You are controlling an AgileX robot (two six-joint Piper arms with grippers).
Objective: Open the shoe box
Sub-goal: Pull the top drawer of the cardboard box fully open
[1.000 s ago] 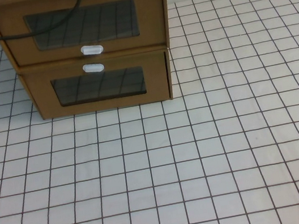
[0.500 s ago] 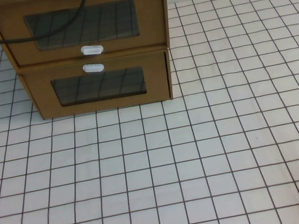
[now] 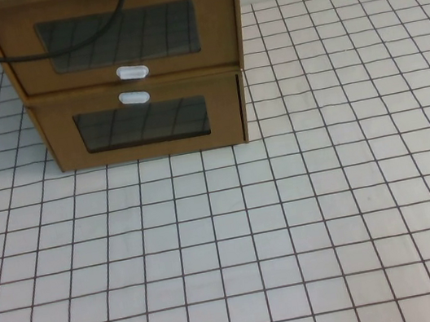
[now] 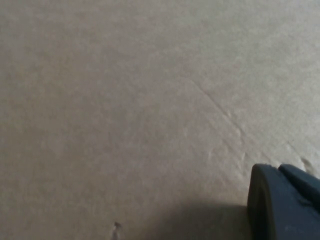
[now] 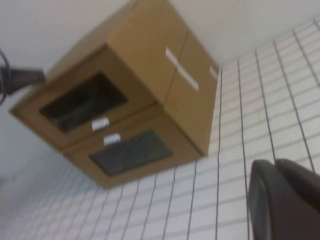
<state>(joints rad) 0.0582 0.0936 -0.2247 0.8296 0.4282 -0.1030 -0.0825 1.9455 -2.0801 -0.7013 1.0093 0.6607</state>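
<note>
— Two fronts on the shoe box point(image 3: 129, 68), both shut; stood at the tabletop's point(image 3: 294, 239) far left.
— And the left hand point(image 4: 280, 202)?
— Hung close to brown cardboard — could not tell the grip.
— And the right hand point(image 5: 277, 200)?
— Clamped shut, empty — hovered well apart from it.

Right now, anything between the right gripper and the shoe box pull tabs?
Nothing visible. The right gripper, shut, hangs right of the stacked shoe boxes; only gridded table lies between. The upper tab and lower tab are uncovered. A black cable crosses the upper window only. The left gripper sits close against cardboard.
</note>
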